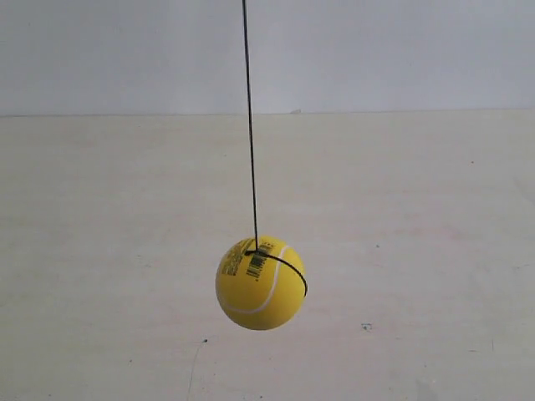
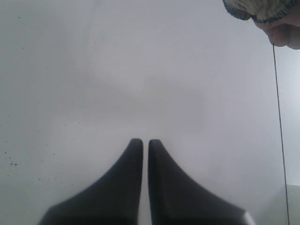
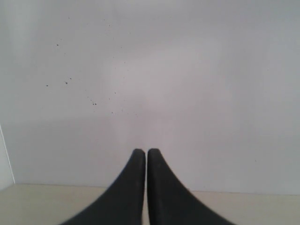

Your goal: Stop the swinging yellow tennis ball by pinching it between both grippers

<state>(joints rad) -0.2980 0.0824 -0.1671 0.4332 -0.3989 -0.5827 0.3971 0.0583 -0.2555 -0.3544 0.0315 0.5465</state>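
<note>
One yellow tennis ball (image 1: 260, 283) hangs on a thin black string (image 1: 250, 125), roughly mid-scene in the exterior view, with the pale beige table (image 1: 418, 251) behind and under it and a white wall (image 1: 376, 50) at the far side. The string runs almost straight up out of frame and wraps round the ball's upper part. A black barcode print (image 1: 256, 264) sits near the ball's top, facing the camera, and the white seam (image 1: 267, 305) curves across the lower front. Only the string touches the ball, and the ball shows only in the exterior view. In the left wrist view, the left gripper (image 2: 145, 143) has its two black tapered jaws drawn together with just a thin slit between the tips. It grips nothing and points at blank wall. The same view shows a person's hand (image 2: 286, 35) with a knit sleeve cuff (image 2: 255, 8) at the frame edge. The string drops from the hand, well off to one side of the jaws. In the right wrist view, the right gripper (image 3: 143, 152) also has its jaws together with a hairline gap and holds nothing. Wall lies ahead of it, with a strip of table at the wall's foot.
</note>
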